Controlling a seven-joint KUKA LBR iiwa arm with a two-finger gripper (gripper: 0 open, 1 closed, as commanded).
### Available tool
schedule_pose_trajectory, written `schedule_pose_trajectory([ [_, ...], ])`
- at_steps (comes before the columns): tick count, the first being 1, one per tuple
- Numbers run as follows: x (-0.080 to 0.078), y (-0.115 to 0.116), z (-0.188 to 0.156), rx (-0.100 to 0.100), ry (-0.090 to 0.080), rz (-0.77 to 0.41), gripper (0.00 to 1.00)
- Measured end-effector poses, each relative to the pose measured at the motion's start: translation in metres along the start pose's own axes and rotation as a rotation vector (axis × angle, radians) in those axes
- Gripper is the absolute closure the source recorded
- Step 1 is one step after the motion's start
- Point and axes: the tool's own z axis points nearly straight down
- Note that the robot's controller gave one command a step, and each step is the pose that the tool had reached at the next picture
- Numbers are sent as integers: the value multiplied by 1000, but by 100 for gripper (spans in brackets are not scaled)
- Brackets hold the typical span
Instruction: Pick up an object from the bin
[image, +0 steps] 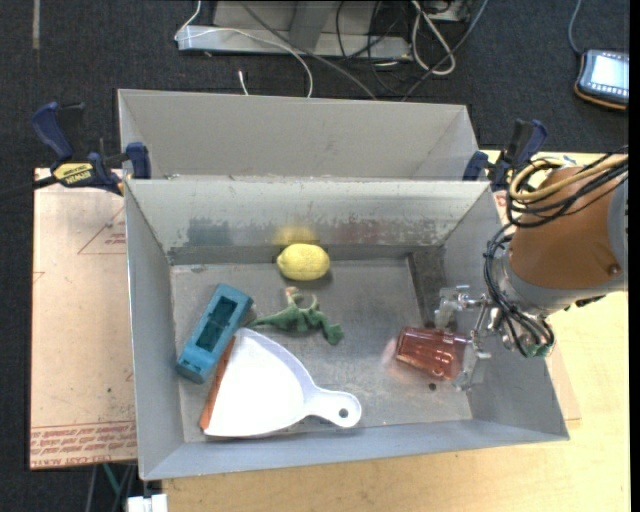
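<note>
Camera view looks down on a grey bin with a few loose things spread over its floor. The tool is low in the bin by the right wall, at the end of an arm with an orange cover and dark cables at its wrist. It sits right at the right end of a red see-through cup, which lies on its side near the front right corner. Tool and cup look to be touching, but I cannot tell whether the tool is open or closed, or whether it has any hold on the cup.

A yellow lemon rests against the back wall, about midway along it. A green toy lizard lies in the middle of the floor. Near the left wall a blue block lies tilted. Just in front of it a white scoop fills the front left part, its handle pointing to the right, with an orange strip showing under its left edge. All four lie well apart from the tool.
</note>
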Motion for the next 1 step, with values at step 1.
schedule_pose_trajectory([
  [1,0,0,0,0,0,0,0],
])
